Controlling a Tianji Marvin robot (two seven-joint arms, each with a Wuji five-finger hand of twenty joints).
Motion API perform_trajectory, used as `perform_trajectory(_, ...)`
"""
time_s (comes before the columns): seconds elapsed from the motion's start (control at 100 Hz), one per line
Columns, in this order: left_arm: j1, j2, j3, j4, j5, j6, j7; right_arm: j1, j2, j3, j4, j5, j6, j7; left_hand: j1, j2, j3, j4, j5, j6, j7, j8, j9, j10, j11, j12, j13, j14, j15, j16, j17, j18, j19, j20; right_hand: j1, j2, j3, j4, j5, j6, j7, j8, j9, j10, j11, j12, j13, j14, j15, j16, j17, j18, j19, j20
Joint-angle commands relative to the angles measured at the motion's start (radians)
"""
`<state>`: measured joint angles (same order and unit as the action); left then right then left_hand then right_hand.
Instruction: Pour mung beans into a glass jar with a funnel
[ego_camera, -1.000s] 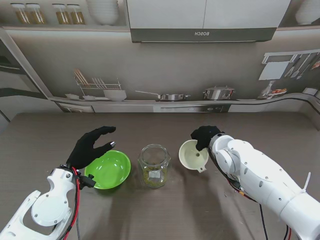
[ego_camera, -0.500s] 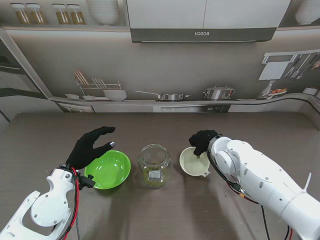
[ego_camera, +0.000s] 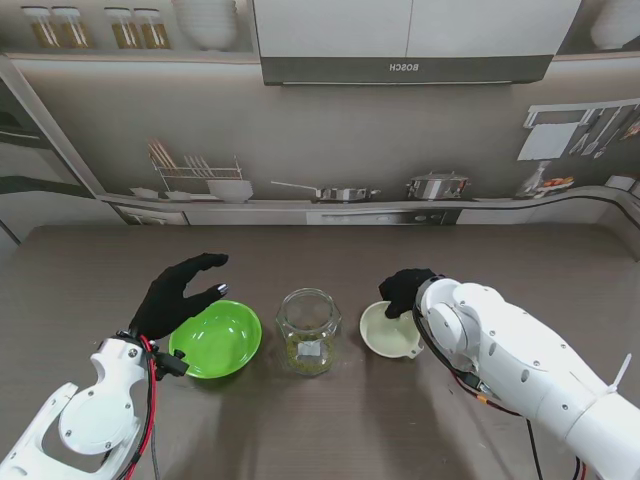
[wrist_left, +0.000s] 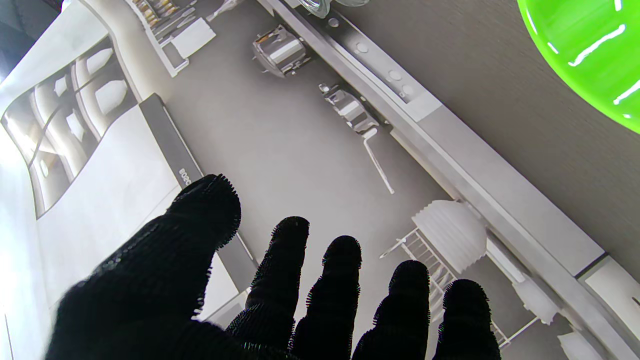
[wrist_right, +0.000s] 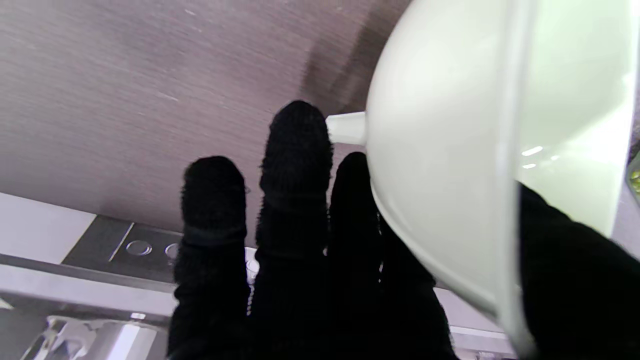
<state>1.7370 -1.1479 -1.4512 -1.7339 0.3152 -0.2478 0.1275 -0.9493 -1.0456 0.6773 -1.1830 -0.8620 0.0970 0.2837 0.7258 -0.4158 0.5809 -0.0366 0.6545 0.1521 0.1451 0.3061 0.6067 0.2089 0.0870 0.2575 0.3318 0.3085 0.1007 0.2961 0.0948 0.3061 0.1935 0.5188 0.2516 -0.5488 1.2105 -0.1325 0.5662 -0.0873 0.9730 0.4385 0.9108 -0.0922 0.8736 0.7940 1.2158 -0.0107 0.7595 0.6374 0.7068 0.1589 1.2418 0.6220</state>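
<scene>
A clear glass jar (ego_camera: 308, 330) stands mid-table with a layer of mung beans at its bottom. To its right my right hand (ego_camera: 403, 291) is loosening its hold on the cream funnel (ego_camera: 388, 330), thumb inside the cone and fingers outside; the funnel (wrist_right: 480, 165) fills the right wrist view with its spout pointing toward the table. Left of the jar sits a green bowl (ego_camera: 217, 338), which looks empty. My left hand (ego_camera: 180, 294) hovers open over the bowl's far left rim, fingers spread and holding nothing. The bowl (wrist_left: 595, 55) shows as a green edge in the left wrist view.
A printed kitchen backdrop (ego_camera: 320, 150) stands along the table's far edge. My right forearm (ego_camera: 520, 360) crosses the near right part of the table, and my left forearm (ego_camera: 95, 410) rises at the near left corner.
My right hand has brought the funnel nearer to me and lower, tilting it. The left hand has stayed put.
</scene>
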Motion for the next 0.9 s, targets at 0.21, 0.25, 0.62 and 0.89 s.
perform_trajectory(0.21, 0.003, -0.002, -0.002, -0.004, -0.005, -0.002, -0.023, -0.024, 0.007, 0.028, -0.021, -0.01, 0.004, 0.03, -0.004, 0.035, -0.015, -0.018, 0.013, -0.001, -0.006, -0.007, 0.014, -0.003, -0.011, -0.015, -0.005, -0.017, -0.024, -0.006, -0.021, -0.044, -0.033, -0.013, -0.055, -0.027, -0.05, 0.046, -0.108, 0.018, -0.071, 0.066, -0.183, 0.03, -0.041, -0.068, -0.083, 0.072, -0.121, -0.067, -0.06, 0.075, -0.058, -0.001)
perform_trajectory(0.25, 0.003, -0.002, -0.002, -0.004, -0.005, -0.002, -0.023, -0.026, 0.007, 0.032, -0.023, -0.011, 0.004, 0.031, -0.005, 0.035, -0.016, -0.018, 0.017, 0.0, -0.005, -0.006, 0.014, -0.004, -0.011, -0.015, -0.005, -0.017, -0.024, -0.007, -0.021, -0.043, -0.033, -0.013, -0.057, -0.037, -0.057, 0.045, -0.12, 0.021, -0.078, 0.065, -0.202, 0.035, -0.048, -0.08, -0.094, 0.075, -0.139, -0.078, -0.067, 0.079, -0.067, -0.003)
perform_trajectory(0.62, 0.002, -0.001, -0.003, -0.001, -0.007, -0.003, -0.027, -0.038, 0.01, 0.06, -0.029, -0.019, -0.014, 0.034, -0.004, 0.035, -0.017, -0.018, 0.014, 0.0, -0.006, -0.006, 0.012, -0.004, -0.011, -0.015, -0.005, -0.017, -0.023, -0.006, -0.021, -0.043, -0.033, -0.013, -0.097, -0.067, -0.192, 0.027, -0.271, 0.033, -0.171, 0.033, -0.415, 0.093, -0.196, -0.251, -0.281, 0.176, -0.332, -0.188, -0.16, 0.126, -0.16, 0.003)
perform_trajectory(0.89, 0.002, -0.001, -0.003, -0.001, -0.007, -0.002, -0.029, -0.044, 0.011, 0.082, -0.038, -0.03, -0.026, 0.03, -0.005, 0.036, -0.017, -0.018, 0.014, -0.002, -0.006, -0.006, 0.012, -0.004, -0.012, -0.015, -0.006, -0.019, -0.023, -0.006, -0.022, -0.044, -0.033, -0.013, -0.106, -0.064, -0.261, 0.024, -0.34, 0.038, -0.242, 0.009, -0.516, 0.111, -0.285, -0.357, -0.435, 0.238, -0.461, -0.278, -0.233, 0.163, -0.242, 0.0)
